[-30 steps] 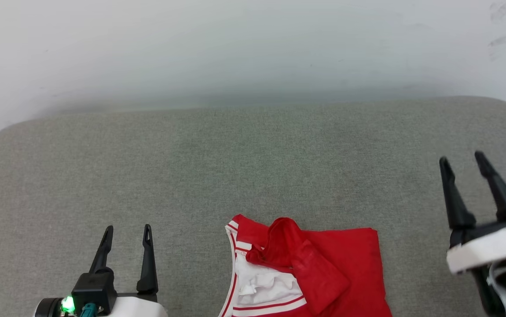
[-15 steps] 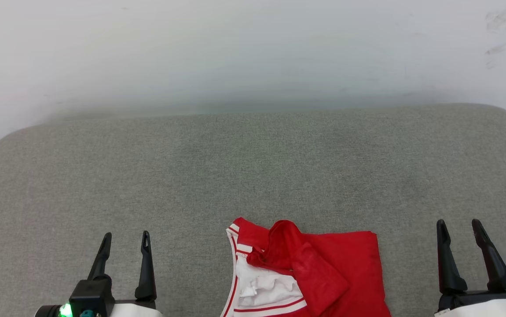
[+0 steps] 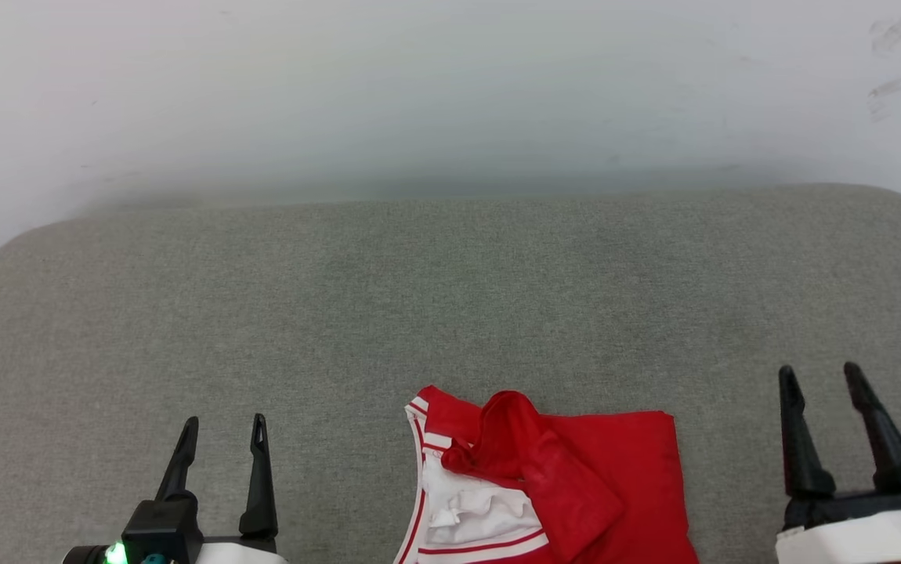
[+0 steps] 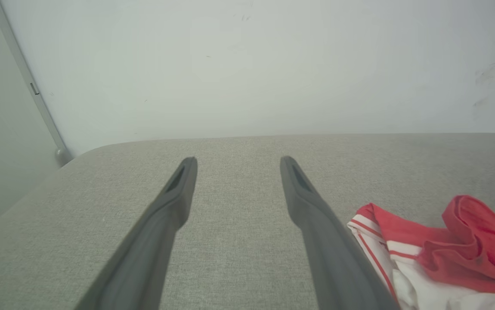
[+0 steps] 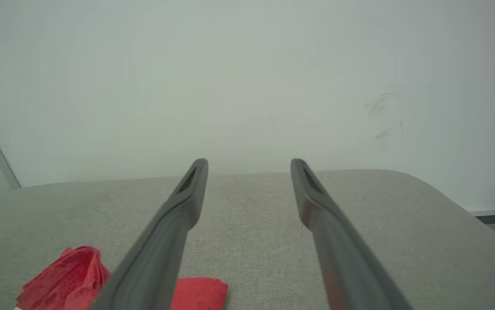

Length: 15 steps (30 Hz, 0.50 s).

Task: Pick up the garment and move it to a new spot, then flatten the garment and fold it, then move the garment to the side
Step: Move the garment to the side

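Right end effector (image 3: 819, 368) lower than second ago, released; left end effector (image 3: 225, 419) released; garment (image 3: 615, 470) crumpled on cushion (image 3: 341, 313).

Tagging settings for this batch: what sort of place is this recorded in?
Probably an indoor room set up for garment folding: a grey fabric-covered surface with rounded corners against a scuffed white wall, with a crumpled red-and-white jersey lying on it.

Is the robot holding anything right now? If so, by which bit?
Nothing is held. The red shirt lies bunched on the grey cushion, and the jaws on both arms stand open, one pair either side of it, not touching it.
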{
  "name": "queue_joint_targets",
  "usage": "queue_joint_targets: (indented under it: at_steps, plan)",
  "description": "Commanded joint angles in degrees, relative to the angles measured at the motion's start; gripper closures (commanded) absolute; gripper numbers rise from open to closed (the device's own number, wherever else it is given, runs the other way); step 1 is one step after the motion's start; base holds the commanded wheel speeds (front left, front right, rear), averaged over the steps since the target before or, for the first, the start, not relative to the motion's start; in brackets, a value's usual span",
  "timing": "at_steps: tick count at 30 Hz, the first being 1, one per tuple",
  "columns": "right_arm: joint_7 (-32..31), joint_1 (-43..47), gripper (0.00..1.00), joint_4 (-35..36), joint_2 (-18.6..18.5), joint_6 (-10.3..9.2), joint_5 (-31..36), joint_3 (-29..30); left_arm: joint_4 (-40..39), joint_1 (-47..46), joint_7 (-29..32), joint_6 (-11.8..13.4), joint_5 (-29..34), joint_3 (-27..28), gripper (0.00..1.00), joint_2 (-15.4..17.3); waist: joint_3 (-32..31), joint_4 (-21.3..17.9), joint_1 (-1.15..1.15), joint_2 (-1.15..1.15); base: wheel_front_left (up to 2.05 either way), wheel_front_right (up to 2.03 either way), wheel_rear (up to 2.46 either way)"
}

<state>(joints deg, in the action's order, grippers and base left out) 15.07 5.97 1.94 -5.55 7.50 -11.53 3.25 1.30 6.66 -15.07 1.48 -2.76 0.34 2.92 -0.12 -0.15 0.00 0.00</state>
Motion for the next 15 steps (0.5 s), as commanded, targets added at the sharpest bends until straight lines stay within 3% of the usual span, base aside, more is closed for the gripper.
queue_joint_targets:
  at_steps: [1,7,10,15]
  plan:
    - [0.11,-2.41,0.0,0.96,-1.41,-0.02,0.07,0.14,0.04,0.15,-0.13,-0.26,-0.22,0.04,0.0,-0.06,0.18,0.12,0.0,0.0,0.0,0.0,0.0]
    - [-0.23,-9.06,0.0,0.49,-7.19,-0.02,-1.29,-1.3,0.14,-0.42,-0.13,-0.3,-0.44,0.01,0.0,-0.06,0.59,0.26,0.0,0.0,0.0,0.0,0.0]
    - [-8.73,-14.93,0.0,-0.55,-13.13,-0.02,-4.54,-4.73,0.15,-0.36,-0.13,-0.28,-0.56,-0.18,0.0,-0.06,0.86,0.36,0.0,0.0,0.0,0.0,0.0]
    - [-27.99,-20.19,0.0,-0.83,-20.09,-0.03,-14.78,-10.46,0.02,-0.81,-0.13,-0.1,-0.82,-0.42,0.0,-0.06,1.61,0.64,0.0,0.0,0.0,0.0,0.0]
